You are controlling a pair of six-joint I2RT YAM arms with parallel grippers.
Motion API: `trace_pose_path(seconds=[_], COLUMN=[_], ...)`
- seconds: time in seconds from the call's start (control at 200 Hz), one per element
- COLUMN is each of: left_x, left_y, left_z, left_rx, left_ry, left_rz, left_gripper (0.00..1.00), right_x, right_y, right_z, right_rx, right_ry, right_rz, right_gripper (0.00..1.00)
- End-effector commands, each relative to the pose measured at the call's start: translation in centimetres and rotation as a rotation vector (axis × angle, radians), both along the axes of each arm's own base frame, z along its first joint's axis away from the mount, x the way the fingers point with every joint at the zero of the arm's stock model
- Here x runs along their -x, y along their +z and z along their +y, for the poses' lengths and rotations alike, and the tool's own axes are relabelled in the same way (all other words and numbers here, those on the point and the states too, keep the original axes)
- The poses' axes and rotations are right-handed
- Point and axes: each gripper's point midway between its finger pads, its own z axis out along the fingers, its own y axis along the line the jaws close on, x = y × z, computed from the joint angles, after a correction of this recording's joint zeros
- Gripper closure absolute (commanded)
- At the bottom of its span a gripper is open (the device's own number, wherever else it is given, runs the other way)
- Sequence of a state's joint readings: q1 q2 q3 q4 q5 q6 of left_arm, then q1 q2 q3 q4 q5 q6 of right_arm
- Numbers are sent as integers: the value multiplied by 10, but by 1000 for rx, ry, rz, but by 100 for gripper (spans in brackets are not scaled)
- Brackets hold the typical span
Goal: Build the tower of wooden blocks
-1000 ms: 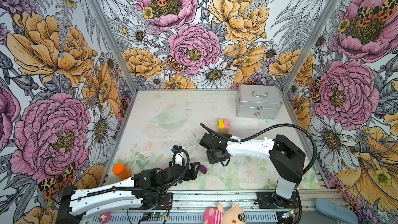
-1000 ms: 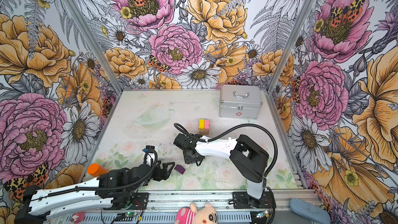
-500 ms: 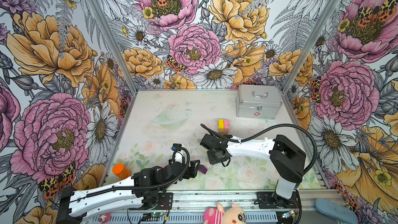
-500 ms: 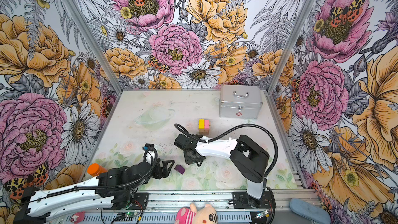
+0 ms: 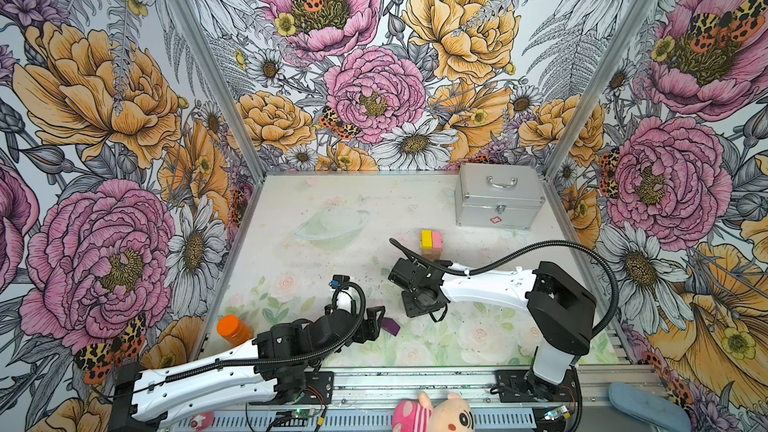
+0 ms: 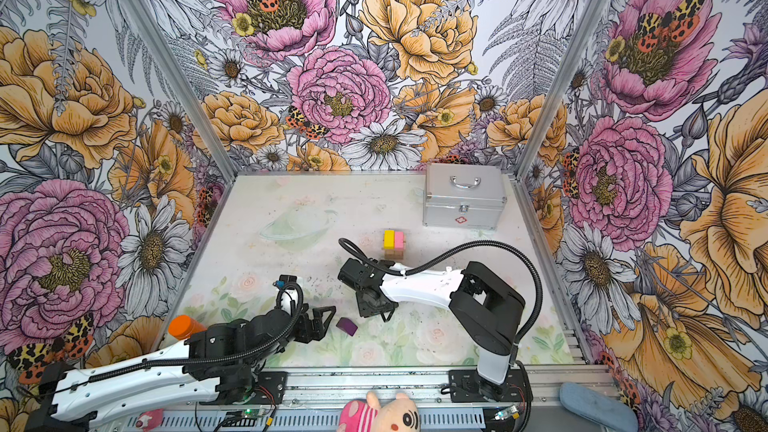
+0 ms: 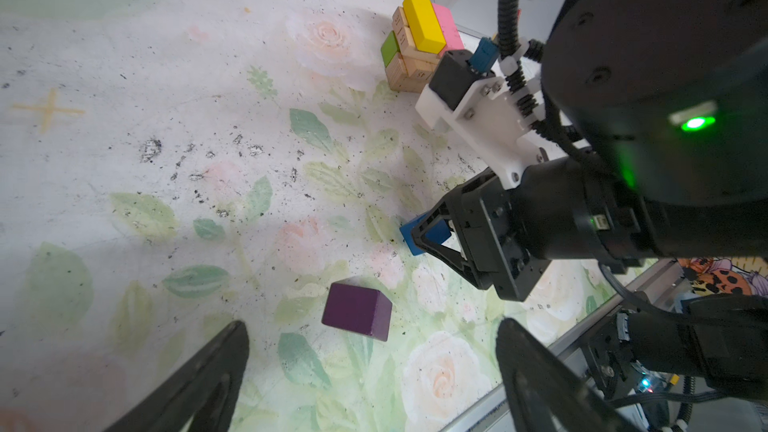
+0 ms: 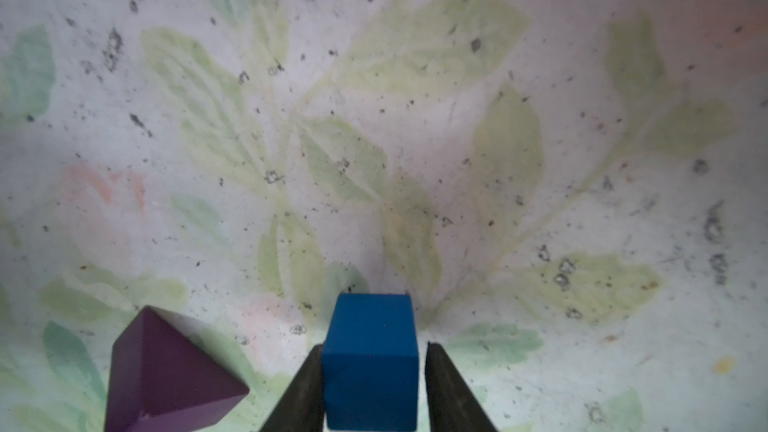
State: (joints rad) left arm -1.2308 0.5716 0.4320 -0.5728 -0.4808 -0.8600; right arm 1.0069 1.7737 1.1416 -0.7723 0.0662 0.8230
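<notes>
R gripper (image 8: 372, 346) points down at the table (image 5: 316, 251), near-centre, w/ its jaws clamped on the blue block (image 7: 408, 239). There's a finger along each side, and the block's end sticks out past the tips. Can't tell if the block rests on the table or is just off it.

Purple block (image 6: 347, 326) lies on the table just left of the blue one, apart from it, towards the near edge. L gripper (image 6: 328, 323) is raised, just left of the purple block, jaws spread wide and holding nothing. In the left wrist view the purple block sits a bit ahead of the two fingertips and touches neither.

Tower (image 5: 431, 245) stands farther back, right of centre, btwn the R gripper and the case (image 5: 498, 201), apart from both. Its top layer is a yellow bar (image 7: 423, 22) and a pink bar (image 7: 448, 27) side by side and touching, yellow on the left. Under them are tan bars (image 7: 415, 70) in crossed layers, w/ a green block (image 7: 390, 49) set among them.

Bottle (image 5: 232, 328) w/ orange cap is at near left, beside the L arm.
</notes>
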Motion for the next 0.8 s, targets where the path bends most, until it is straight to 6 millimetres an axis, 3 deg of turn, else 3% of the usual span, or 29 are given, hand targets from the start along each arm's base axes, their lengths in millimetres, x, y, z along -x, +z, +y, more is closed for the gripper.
trace_pose_path(seconds=[0.0, 0.495, 0.796], left_x=[-1, -5, -8], left_y=[11, 12, 19], left_z=[-3, -3, -4], left_rx=[8, 0, -3], left_ry=[-14, -8, -8], left_rz=[-9, -7, -17], left_gripper=[6, 6, 5], right_x=[-4, -8, -15], right_y=[9, 15, 31], right_z=[-2, -9, -16], right_rx=[-21, -29, -50], right_ry=[-24, -33, -48], right_rz=[-26, -35, -60], right_gripper=[61, 69, 70])
